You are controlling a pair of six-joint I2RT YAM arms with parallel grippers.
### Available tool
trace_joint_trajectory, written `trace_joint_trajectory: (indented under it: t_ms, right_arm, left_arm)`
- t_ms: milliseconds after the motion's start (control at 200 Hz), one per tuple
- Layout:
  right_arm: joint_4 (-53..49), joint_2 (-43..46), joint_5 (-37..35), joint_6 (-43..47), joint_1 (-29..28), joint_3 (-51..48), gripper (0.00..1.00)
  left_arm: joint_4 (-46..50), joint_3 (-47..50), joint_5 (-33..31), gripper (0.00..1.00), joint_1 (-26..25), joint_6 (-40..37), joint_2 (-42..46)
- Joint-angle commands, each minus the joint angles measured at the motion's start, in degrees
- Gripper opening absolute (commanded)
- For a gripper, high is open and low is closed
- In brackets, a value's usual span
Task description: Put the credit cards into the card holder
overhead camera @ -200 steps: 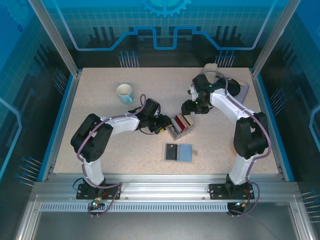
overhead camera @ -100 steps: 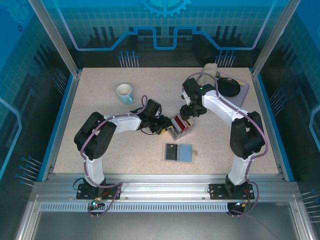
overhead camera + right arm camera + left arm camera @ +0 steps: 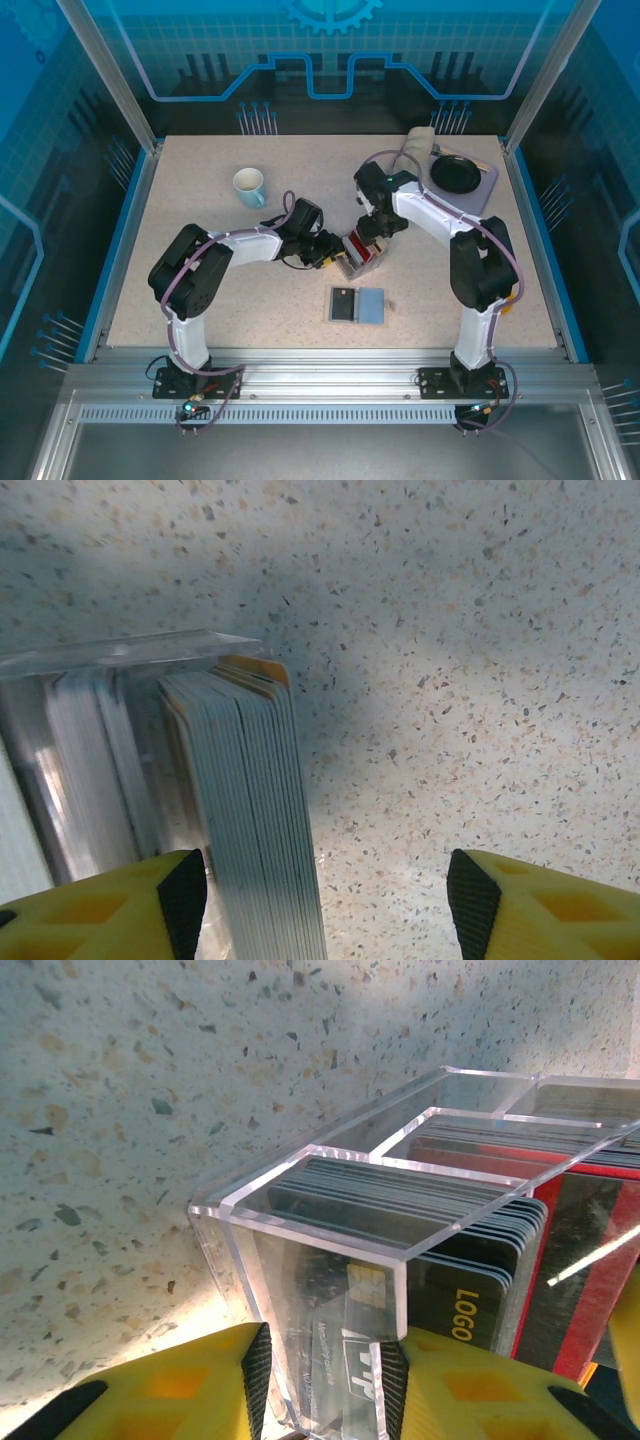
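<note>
The left hand (image 3: pixel 325 1390) is clamping the near end of a clear box (image 3: pixel 330 1210), its jaws partly closed and its two pads pressing on the box's outer walls. The credit cards (image 3: pixel 470 1300) are standing on edge inside that box, just beyond the left hand's fingertips, in a tight row with dark ones in front and red ones behind. The right hand (image 3: pixel 320 905) is hanging wide open over the same stack and gripping nothing. The card edges are sitting between its fingers, close beside one finger (image 3: pixel 100 905) and well apart from the other. The card holder (image 3: pixel 357 304) is lying open and flat on the table (image 3: pixel 480 630), nearer the arms' bases than either hand.

The cards are probably light, stiff and glossy, so likely slippery, and the packing looks tight enough that neighbours may lift together. The best hold appears to be a pinch across the flat faces at the exposed upper edge. The box seems light enough to slide, so bracing it looks sensible.
</note>
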State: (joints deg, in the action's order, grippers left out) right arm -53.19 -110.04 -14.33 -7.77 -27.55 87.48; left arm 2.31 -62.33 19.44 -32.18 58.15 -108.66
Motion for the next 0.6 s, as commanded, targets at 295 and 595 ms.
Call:
trace_joint_trajectory:
  t_ms: [295, 595]
  right_arm:
    - [-2.7, 1.0, -9.3, 1.5, -2.6, 3.1, 0.63]
    - [-3.1, 1.2, -9.0, 2.0, -3.6, 3.2, 0.52]
  left_arm:
    - [0.9, 1.3, -0.4, 0.34, 0.3, -0.1, -1.0]
    - [0.9, 1.3, -0.4, 0.34, 0.3, -0.1, -1.0]
